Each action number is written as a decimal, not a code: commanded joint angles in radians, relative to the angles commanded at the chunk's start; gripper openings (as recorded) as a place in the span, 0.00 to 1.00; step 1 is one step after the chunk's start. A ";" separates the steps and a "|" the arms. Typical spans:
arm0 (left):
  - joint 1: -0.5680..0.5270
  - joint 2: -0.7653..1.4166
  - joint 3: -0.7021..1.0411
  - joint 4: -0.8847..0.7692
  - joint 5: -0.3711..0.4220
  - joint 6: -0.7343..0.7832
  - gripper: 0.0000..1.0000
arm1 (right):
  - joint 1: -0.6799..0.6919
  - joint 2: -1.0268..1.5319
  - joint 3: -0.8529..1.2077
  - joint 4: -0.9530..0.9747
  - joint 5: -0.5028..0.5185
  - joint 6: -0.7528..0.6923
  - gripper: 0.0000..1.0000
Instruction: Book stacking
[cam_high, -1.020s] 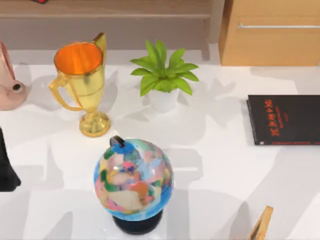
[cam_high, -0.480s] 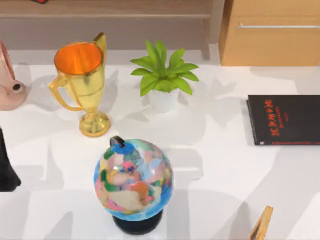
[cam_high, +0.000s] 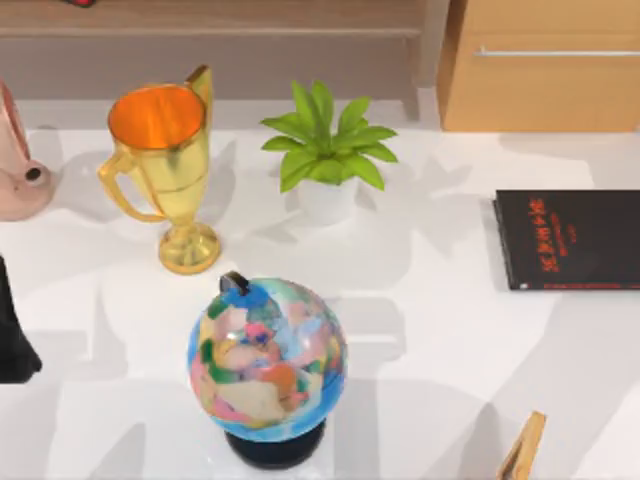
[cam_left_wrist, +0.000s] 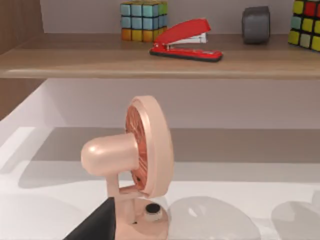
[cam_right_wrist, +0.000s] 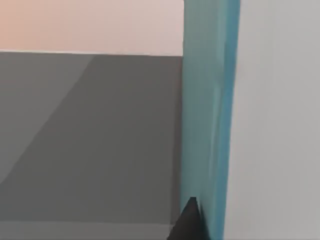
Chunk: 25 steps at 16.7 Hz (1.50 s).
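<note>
Across the top view nothing has shifted from the earlier pictures: the black book (cam_high: 570, 240) with red lettering lies flat at the right, cut off by the picture's right edge, and the globe (cam_high: 266, 360), the gold trophy (cam_high: 160, 165) and the potted plant (cam_high: 325, 160) stand where they stood.

At the left edge the left arm (cam_high: 12, 345) sits parked as a dark shape, mostly out of frame. In its wrist view, a dark part of the left gripper (cam_left_wrist: 97, 225) shows in front of the pink fan (cam_left_wrist: 132, 170); how wide it stands cannot be told.

Close before the right wrist camera, another object (cam_right_wrist: 207, 125) shows as an upright strip of teal cover. The right gripper (cam_right_wrist: 189, 225) shows as one dark tip against that cover; whether it grips cannot be told.

A tan sliver (cam_high: 522, 450) is cut off at the near edge, right of the globe, too little to identify.

The trophy's bowl shows an orange inside, and a white pot (cam_high: 327, 203) holds the plant. The wooden shelf (cam_left_wrist: 100, 57) beyond the fan carries a red stapler (cam_left_wrist: 186, 40) and coloured cubes (cam_left_wrist: 143, 14).
</note>
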 joint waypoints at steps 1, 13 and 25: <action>0.000 0.000 0.000 0.000 0.000 0.000 1.00 | -0.001 -0.006 -0.004 -0.002 -0.001 0.000 0.00; 0.000 0.000 0.000 0.000 0.000 0.000 1.00 | -0.002 -0.069 -0.048 0.000 0.022 0.034 0.00; 0.000 0.000 0.000 0.000 0.000 0.000 1.00 | 0.237 -0.731 -0.637 0.173 0.532 0.986 0.00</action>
